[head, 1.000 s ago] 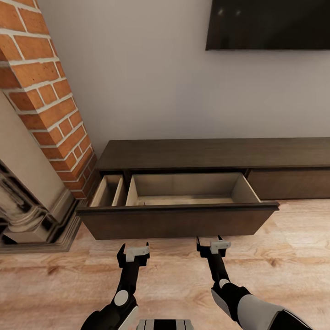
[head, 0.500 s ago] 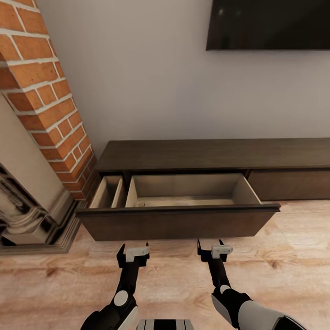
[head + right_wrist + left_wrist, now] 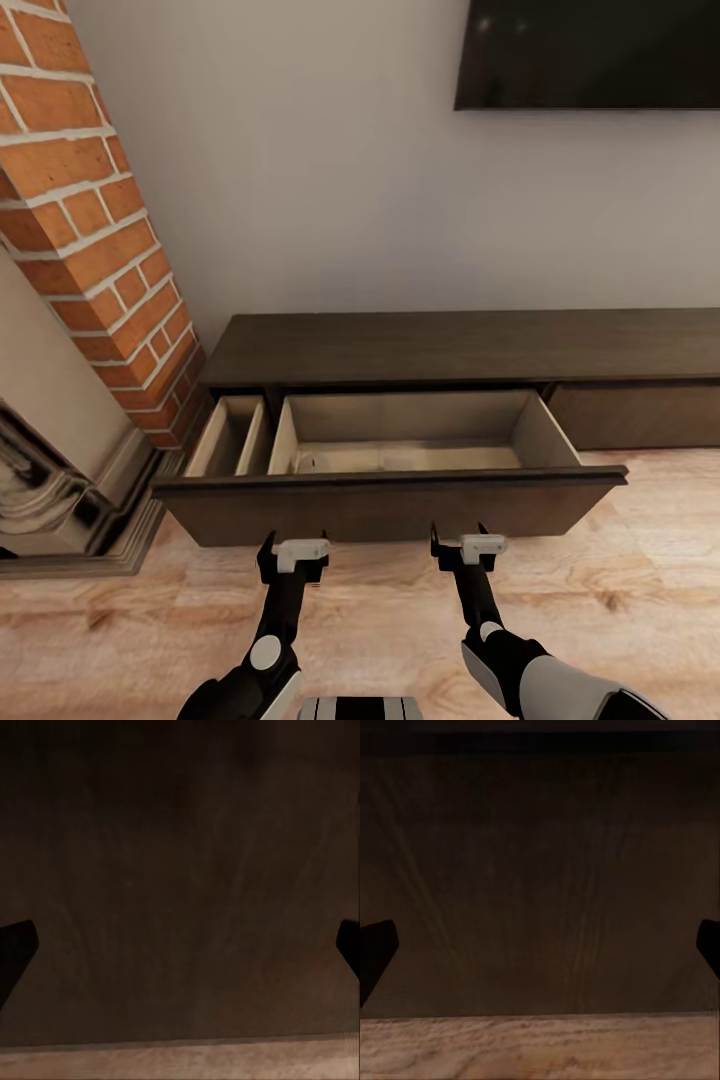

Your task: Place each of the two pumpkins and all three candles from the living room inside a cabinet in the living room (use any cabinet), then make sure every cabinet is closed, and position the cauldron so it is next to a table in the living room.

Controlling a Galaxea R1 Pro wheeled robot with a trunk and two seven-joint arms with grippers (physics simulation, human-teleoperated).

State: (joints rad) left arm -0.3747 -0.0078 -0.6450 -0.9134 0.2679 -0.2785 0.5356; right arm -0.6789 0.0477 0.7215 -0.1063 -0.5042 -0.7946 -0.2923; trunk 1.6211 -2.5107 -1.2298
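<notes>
The long dark brown cabinet stands against the wall, its wide left drawer pulled out to show pale wood insides. Small pale shapes lie on the drawer floor near its left end; I cannot tell what they are. My left gripper and right gripper hover low over the floor, just short of the drawer front, both open and holding nothing. In the wrist views the dark drawer front is close ahead, with fingertips spread to the frame edges. Pumpkins, candles, cauldron and table are out of view.
A brick column and a stone fireplace surround stand at the left, close to the drawer's corner. A dark TV hangs on the wall above. Light wooden floor stretches to the right; another drawer front is shut.
The whole view has shifted closer to the cabinet, so the camera has moved forward. The open drawer looms larger and nearer my grippers, which hold the same pose.
</notes>
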